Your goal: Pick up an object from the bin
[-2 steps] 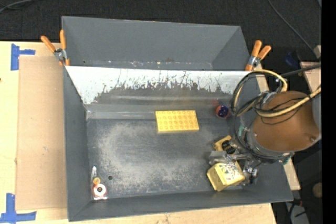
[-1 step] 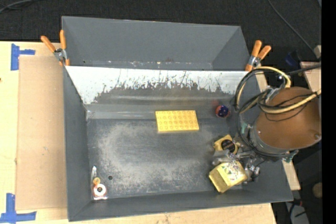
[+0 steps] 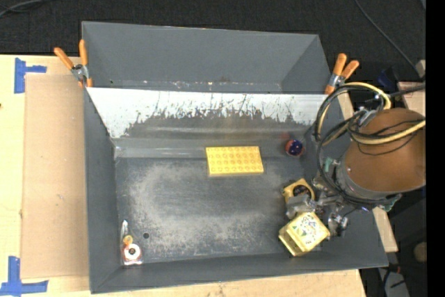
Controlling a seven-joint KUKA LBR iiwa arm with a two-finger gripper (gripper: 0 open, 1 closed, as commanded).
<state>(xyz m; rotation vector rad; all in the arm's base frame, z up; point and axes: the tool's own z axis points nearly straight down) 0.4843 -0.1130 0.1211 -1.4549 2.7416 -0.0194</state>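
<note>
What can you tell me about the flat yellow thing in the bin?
The yellow plate is a thin, flat rectangle that looks like plastic, with what seem to be rows of little bumps on top, like a building-block base. It lies flat on the floor of the grey bin, near the back wall, with its long side running left to right. Nothing touches it or sits on it. The nearest thing is a small blue ball, off to its right.

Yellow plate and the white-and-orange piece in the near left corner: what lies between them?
Nothing; the camera view shows only bare bin floor between the yellow plate and the white-and-orange piece.
</note>
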